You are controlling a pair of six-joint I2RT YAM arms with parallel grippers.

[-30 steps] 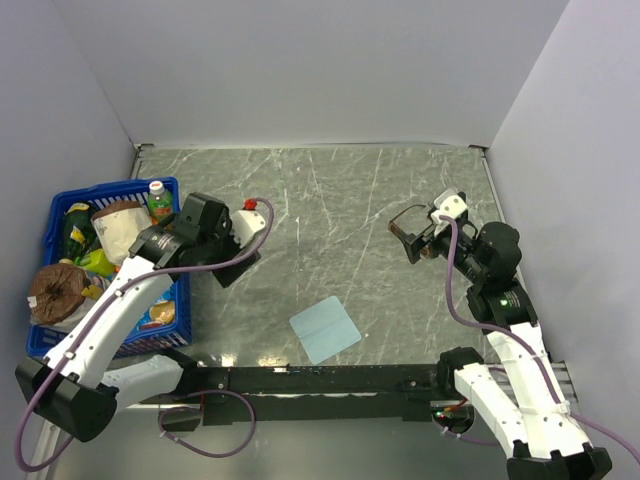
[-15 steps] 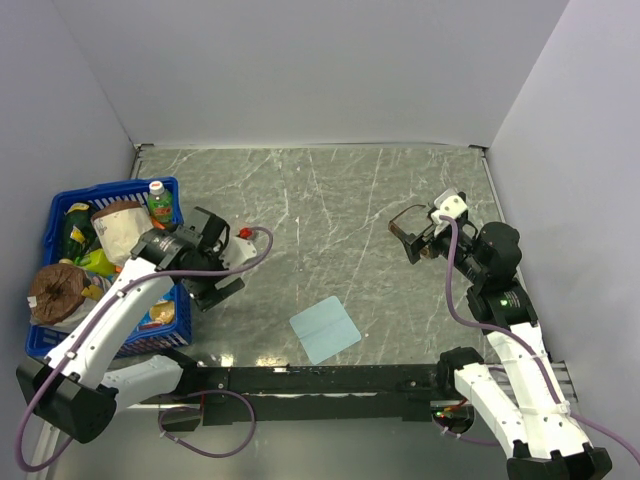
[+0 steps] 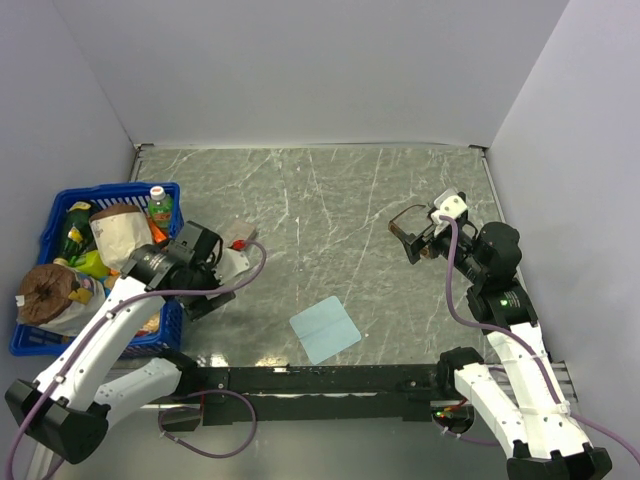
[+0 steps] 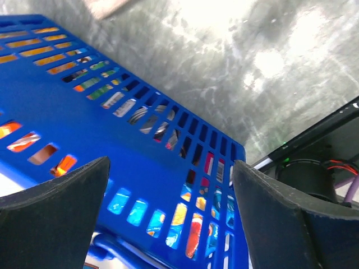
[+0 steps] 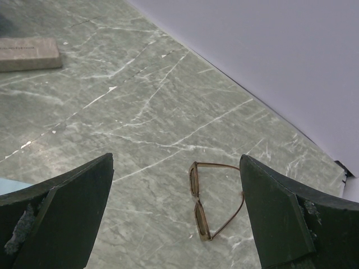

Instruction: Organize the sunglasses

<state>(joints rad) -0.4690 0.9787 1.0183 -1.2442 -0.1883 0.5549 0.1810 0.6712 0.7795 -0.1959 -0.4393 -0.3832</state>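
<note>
The sunglasses (image 5: 201,203), thin brown frame with dark lenses, lie on the marble table with both temple arms unfolded. In the right wrist view they sit just ahead of my right gripper (image 5: 176,161), nearer its right finger. That gripper is open and holds nothing. From above, the sunglasses (image 3: 399,226) show at the tip of the right gripper (image 3: 415,240). My left gripper (image 4: 169,165) is open and empty, pointed at the blue basket's slotted wall (image 4: 140,168). From above, the left gripper (image 3: 196,297) is beside the basket's near right corner.
A grey-brown case (image 3: 238,232) lies closed on the table beside the left arm, and shows far off as the case (image 5: 28,54) in the right wrist view. A light blue cloth (image 3: 325,329) lies near the front edge. The blue basket (image 3: 110,190) holds groceries.
My left arm has swung back and down toward the basket, uncovering the case. The basket has shifted a little to the left. The right arm and the sunglasses have not moved.
</note>
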